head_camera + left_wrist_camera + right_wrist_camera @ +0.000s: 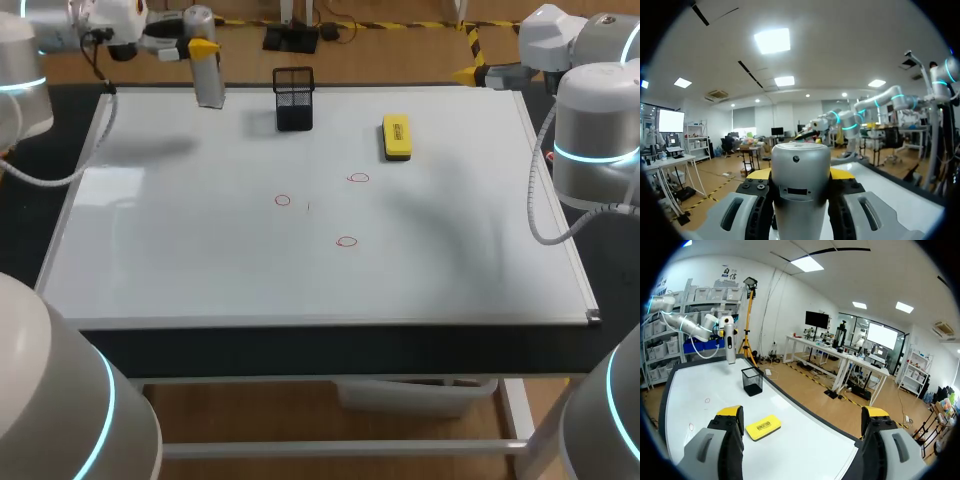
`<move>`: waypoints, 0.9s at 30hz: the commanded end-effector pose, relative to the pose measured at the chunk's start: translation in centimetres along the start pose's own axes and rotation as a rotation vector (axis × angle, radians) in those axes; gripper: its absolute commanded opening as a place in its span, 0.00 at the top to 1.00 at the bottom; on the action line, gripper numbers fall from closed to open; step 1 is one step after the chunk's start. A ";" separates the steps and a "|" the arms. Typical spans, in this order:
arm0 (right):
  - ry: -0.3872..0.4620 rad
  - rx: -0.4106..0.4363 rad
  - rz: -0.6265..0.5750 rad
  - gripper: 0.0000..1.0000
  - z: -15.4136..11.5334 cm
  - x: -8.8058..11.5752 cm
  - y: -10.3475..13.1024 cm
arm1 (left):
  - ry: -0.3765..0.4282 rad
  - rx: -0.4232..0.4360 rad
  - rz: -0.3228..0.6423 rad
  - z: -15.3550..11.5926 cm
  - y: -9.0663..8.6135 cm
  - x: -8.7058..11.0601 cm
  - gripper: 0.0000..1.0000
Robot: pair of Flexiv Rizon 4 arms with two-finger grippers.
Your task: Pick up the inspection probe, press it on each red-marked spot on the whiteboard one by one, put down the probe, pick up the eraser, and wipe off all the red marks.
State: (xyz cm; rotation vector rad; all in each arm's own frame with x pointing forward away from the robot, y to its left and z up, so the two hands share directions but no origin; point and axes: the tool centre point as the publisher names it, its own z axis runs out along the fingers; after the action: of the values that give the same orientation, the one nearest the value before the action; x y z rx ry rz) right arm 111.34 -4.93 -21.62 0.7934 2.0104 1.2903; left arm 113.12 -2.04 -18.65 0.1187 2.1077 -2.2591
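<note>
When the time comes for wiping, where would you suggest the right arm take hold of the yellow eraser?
Probably from straight above, with the jaws across its two long sides near the middle. The eraser lies flat on the whiteboard. It is a narrow block with its long axis running toward the far edge, and there is free board along both long sides.

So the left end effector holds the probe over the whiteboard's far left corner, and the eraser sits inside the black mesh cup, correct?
Not quite: the eraser lies flat on the whiteboard, right of the black mesh cup and apart from it, as the head view shows. The left end effector does hold the probe over the far left corner.
</note>
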 end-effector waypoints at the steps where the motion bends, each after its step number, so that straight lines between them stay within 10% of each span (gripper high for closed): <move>1: 0.001 0.001 0.000 0.00 0.0 0.0 0.0 | -0.274 0.010 0.009 -0.8 0.7 1.0 1.00; 27: 0.001 0.001 0.000 0.00 0.0 0.0 0.0 | -0.317 -0.014 -0.017 -3.0 2.9 1.3 1.00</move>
State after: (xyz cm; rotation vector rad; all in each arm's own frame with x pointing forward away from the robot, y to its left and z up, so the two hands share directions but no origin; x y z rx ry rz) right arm 111.34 -4.93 -21.62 0.7934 2.0104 1.2903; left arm 112.73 0.99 -22.18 -0.0978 2.0354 -2.1848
